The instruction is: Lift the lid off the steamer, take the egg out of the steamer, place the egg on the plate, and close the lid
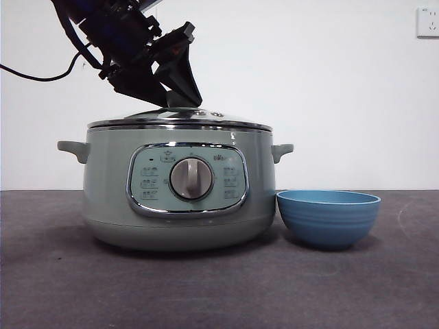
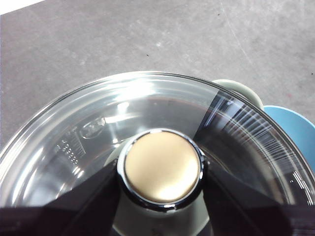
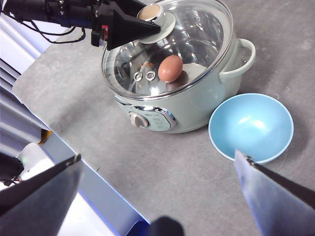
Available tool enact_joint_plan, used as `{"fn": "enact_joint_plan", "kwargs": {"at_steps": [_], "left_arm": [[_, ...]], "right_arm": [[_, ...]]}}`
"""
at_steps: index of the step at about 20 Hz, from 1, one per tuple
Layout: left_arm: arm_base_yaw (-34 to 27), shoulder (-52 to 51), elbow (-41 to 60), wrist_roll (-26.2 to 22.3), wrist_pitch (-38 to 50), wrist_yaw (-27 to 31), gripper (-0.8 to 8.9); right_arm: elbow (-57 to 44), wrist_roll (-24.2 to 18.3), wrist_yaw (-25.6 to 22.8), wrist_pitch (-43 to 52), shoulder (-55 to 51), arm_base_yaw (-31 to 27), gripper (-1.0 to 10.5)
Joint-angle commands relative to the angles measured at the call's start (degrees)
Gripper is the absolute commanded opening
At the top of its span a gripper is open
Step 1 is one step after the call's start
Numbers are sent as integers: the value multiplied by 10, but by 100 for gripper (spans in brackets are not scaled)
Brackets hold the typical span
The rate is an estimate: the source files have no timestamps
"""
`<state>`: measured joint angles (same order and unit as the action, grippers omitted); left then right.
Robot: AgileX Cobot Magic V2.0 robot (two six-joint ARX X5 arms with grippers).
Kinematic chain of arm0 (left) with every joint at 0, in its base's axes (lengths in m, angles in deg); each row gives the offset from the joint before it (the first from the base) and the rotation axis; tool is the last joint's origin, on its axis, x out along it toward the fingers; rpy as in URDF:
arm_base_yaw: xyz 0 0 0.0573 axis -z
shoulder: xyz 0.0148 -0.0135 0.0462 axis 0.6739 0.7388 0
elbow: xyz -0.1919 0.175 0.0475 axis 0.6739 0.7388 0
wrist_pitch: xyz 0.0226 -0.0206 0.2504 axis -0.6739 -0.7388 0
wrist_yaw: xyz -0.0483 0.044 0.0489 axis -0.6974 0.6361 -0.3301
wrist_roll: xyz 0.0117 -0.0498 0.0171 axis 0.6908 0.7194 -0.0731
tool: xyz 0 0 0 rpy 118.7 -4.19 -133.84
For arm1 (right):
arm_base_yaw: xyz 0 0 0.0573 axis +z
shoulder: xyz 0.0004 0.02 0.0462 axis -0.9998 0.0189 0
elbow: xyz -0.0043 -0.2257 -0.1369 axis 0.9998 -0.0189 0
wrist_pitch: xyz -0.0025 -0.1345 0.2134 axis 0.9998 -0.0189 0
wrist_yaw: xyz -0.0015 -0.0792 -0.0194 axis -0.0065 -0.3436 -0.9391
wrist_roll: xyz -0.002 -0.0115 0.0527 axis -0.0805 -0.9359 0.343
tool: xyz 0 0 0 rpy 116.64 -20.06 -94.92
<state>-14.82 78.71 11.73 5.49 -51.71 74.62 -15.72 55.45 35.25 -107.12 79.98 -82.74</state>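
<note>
1. Front view: the steamer (image 1: 178,192) stands on the table (image 1: 219,288) with the plate (image 1: 328,217) just beside it, on the side of one of its small handles. The lid (image 1: 180,119) sits seated on the steamer's rim. The left gripper (image 1: 177,99) comes down at a slant onto the knob at the lid's top. The control panel carries small icons and a short mark near the dial (image 1: 191,178); none of it is sharp enough to read.

2. Left wrist view: the left gripper's black jaws stand on either side of the knob (image 2: 161,166), pressed against its chrome collar, so it is pinching the knob. To do the lift well, I judge it should raise straight up, keeping the lid level until its rim clears the steamer. No writing is legible on the glass.

3. Right wrist view: the egg (image 3: 170,68) lies inside the steamer under the glass lid, near the steamer's middle. The right gripper (image 3: 157,169) waits well apart from the steamer, jaws spread wide and holding nothing. No label readable here.
</note>
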Motion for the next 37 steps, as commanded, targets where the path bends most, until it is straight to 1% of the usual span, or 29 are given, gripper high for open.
{"fn": "enact_joint_plan", "kwargs": {"at_steps": [1,4,7,12,14,17,20,22,24,27,29,33,35,37], "left_arm": [[2,0,-16,13,22,-13,-8],[2,0,-38,13,17,-14,-8],[2,-9,-67,13,-10,-13,-8],[2,-82,-98,13,-64,-11,-8],[2,-130,-99,13,-84,-6,-8],[2,-207,-99,14,-134,21,-8],[2,-284,-99,13,-194,53,-8],[2,-327,-99,13,-227,66,-8],[2,-365,-99,14,-263,69,-8],[2,-406,-99,13,-322,95,-8],[2,-430,-99,13,-354,99,-8],[2,-471,-99,13,-392,114,-8],[2,-487,-99,13,-403,124,-8],[2,-497,-99,12,-415,124,-8]], "right_arm": [[2,4,0,3,0,1,596],[2,4,0,3,0,1,596],[2,4,0,3,0,1,596],[2,7,1,26,0,1,596],[2,24,2,51,3,1,595],[2,52,2,83,18,8,595],[3,81,-1,126,50,35,595],[4,101,-5,167,80,67,595],[7,113,-32,199,114,103,594],[16,129,-66,242,178,162,594],[31,129,-101,257,223,196,594],[98,129,-179,260,322,259,594],[139,129,-206,260,369,283,593],[182,129,-243,255,419,306,593]]}}
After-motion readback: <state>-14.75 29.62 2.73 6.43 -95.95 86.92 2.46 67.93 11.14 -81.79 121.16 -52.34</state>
